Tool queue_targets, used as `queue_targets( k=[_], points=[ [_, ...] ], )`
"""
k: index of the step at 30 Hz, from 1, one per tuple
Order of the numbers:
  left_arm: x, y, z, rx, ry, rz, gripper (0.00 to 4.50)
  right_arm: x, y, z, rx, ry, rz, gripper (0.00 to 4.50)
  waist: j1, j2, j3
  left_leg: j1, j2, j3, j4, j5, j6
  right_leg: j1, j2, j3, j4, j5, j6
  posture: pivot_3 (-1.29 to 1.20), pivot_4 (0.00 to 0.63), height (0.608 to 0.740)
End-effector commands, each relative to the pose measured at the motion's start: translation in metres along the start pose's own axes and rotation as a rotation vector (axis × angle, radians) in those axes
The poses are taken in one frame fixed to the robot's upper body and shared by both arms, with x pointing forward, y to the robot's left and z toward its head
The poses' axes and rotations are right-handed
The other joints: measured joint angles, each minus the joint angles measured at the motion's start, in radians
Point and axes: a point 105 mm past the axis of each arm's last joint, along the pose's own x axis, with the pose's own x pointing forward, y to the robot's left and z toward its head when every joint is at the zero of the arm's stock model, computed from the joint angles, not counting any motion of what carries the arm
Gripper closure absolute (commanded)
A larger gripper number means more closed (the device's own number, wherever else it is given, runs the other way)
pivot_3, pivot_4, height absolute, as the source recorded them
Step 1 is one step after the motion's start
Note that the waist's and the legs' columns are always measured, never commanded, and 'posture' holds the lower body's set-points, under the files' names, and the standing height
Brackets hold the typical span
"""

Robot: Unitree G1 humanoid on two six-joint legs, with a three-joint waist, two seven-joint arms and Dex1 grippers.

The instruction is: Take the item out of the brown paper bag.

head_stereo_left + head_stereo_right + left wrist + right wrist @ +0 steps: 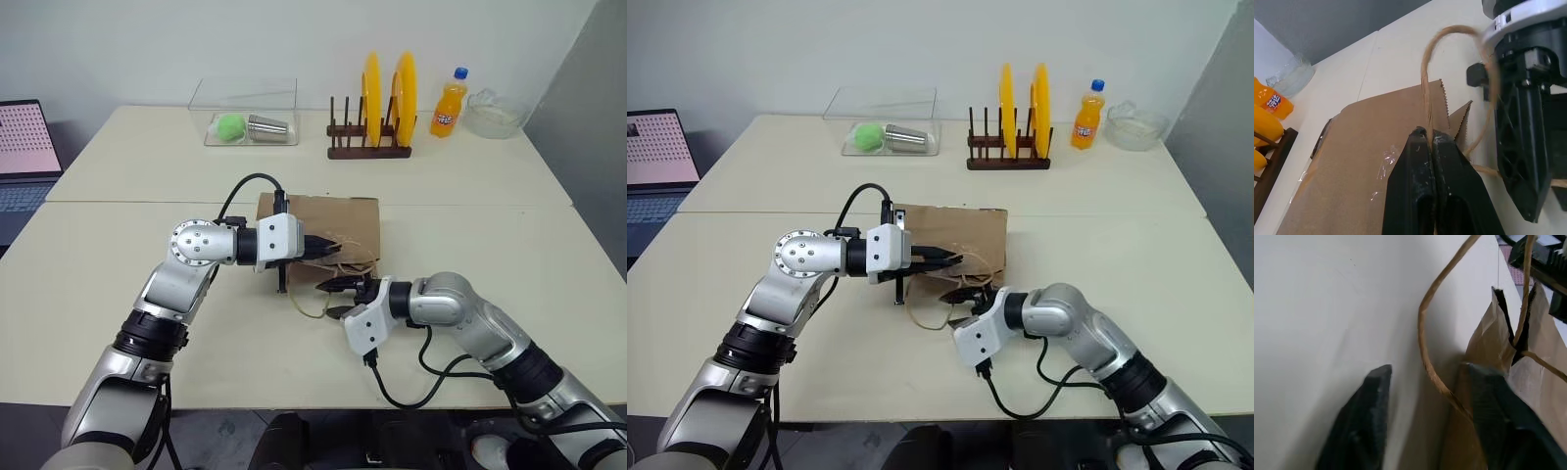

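The brown paper bag (338, 220) lies flat on the table with its mouth toward me. My left gripper (331, 248) is shut on one tan cord handle (1425, 73) at the bag's mouth, holding it a little above the table. Just in front of the mouth is my right gripper (338, 299), open, with the other cord handle (1425, 357) running between its fingers (1359, 426). Both of these fingers are clear of the bag's front edge (1484, 352). The item is out of view.
At the table's far side stand an orange soda bottle (449, 103), a wooden rack with yellow plates (377, 108), a glass bowl (495, 116) and a clear box (250, 117) holding a green ball and a metal cup. A laptop (24, 157) sits at the far left.
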Motion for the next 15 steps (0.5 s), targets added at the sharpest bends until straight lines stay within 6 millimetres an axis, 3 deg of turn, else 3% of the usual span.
queue_targets(
  k=[1, 4, 11, 15],
  points=[
    [-0.006, 0.012, 0.010, 0.055, -0.017, 0.034, 4.50, 0.002, -0.008, 0.004, -0.041, -0.004, -0.043, 3.42, 0.000, 0.000, 0.000, 0.000, 0.000, 0.000, 0.000, 0.000, 0.000, 0.000, 0.000, 0.000, 0.000, 0.000, 0.000, 0.00, 0.150, 0.740],
    [-0.005, 0.014, 0.010, 0.055, -0.016, 0.034, 4.50, 0.003, -0.008, 0.004, -0.039, 0.001, -0.054, 4.47, 0.000, 0.000, 0.000, 0.000, 0.000, 0.000, 0.000, 0.000, 0.000, 0.000, 0.000, 0.000, 0.000, 0.000, 0.000, 0.00, 0.150, 0.740],
    [-0.003, 0.022, 0.014, 0.024, -0.022, 0.063, 4.50, 0.007, 0.005, 0.009, -0.017, -0.018, -0.016, 4.47, 0.000, 0.000, 0.000, 0.000, 0.000, 0.000, 0.000, 0.000, 0.000, 0.000, 0.000, 0.000, 0.000, 0.000, 0.000, 0.00, 0.150, 0.740],
    [-0.004, 0.043, 0.024, -0.037, -0.031, 0.135, 4.50, 0.009, 0.018, 0.010, -0.006, -0.020, 0.038, 4.47, 0.000, 0.000, 0.000, 0.000, 0.000, 0.000, 0.001, 0.000, 0.000, 0.000, 0.000, -0.001, 0.001, 0.000, 0.000, 0.00, 0.150, 0.740]
  ],
)
